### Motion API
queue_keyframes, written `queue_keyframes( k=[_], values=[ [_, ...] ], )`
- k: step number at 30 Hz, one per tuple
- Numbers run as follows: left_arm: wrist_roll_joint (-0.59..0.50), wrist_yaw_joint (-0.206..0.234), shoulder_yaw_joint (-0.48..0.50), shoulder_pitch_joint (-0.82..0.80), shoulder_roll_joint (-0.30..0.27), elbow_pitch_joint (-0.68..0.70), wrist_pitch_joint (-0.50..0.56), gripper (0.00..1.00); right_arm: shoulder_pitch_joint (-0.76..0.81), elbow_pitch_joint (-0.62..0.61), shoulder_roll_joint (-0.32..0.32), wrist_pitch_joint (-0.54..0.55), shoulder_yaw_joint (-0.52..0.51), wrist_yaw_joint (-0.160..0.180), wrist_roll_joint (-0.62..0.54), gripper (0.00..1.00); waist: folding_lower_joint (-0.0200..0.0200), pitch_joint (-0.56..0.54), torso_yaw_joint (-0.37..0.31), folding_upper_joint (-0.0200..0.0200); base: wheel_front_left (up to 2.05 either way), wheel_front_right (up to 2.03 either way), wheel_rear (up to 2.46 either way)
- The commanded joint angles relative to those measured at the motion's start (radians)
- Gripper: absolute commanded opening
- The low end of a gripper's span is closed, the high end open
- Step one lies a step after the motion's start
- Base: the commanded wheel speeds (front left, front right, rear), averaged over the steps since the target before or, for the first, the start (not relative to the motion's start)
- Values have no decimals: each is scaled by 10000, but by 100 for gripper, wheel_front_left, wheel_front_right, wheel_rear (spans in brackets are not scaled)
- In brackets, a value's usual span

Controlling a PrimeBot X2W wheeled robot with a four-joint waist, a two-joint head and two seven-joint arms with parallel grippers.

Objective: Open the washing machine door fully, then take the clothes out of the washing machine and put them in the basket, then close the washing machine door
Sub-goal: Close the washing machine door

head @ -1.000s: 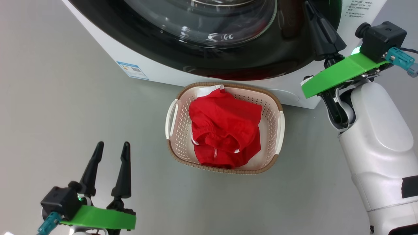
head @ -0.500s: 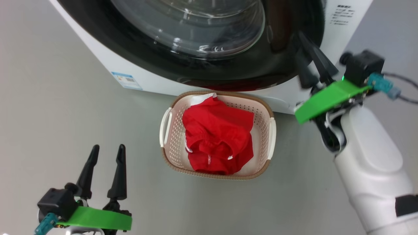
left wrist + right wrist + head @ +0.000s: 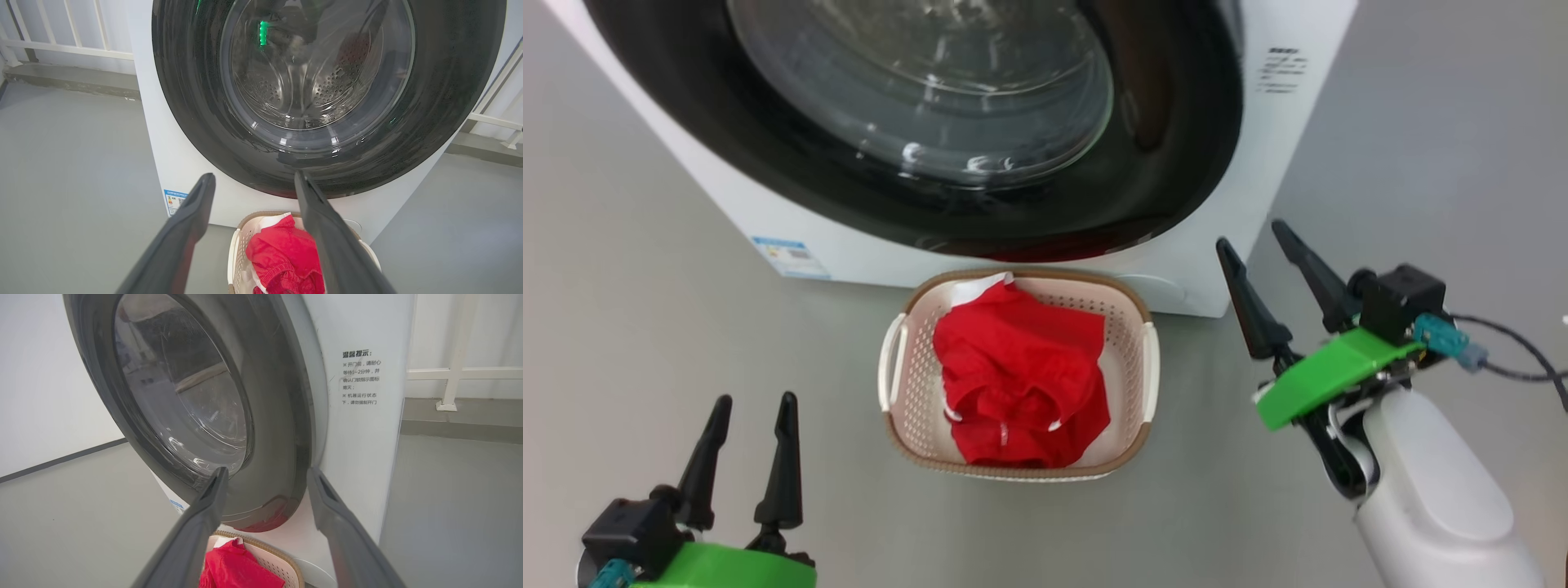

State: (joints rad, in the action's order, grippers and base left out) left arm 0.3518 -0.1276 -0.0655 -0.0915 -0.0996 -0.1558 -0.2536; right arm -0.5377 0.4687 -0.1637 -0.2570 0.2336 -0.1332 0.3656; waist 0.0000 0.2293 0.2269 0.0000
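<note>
Gaping wide and empty, the right tool (image 3: 1250, 233) hangs right of the washing machine door (image 3: 1176, 122).

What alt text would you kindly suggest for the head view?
A cream basket holding red clothes sits on the grey floor before a white washing machine whose black-rimmed door looks shut. The open, empty left pincer and right pincer flank the basket.

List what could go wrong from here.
1. The door looks shut against the washer, but latching cannot be confirmed; it may swing open.
2. The right arm's fingers stand open beside the washer's corner and could clip it when the arm moves.
3. The basket sits right under the door; the red clothes reach its back rim and could spill if bumped.
</note>
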Motion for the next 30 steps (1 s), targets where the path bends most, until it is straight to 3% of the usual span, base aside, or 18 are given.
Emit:
queue_keyframes(
  k=[1,30],
  values=[
    [-83,-31,392,14,-361,162,-82,100,360,-336,63,-48,120,25,74,100,0,-359,-395,0,0,0,0],
    [-144,-31,861,772,-772,154,-82,100,2798,-1117,-163,-48,-423,25,56,100,0,-1250,-2527,0,0,0,0]
  ],
)
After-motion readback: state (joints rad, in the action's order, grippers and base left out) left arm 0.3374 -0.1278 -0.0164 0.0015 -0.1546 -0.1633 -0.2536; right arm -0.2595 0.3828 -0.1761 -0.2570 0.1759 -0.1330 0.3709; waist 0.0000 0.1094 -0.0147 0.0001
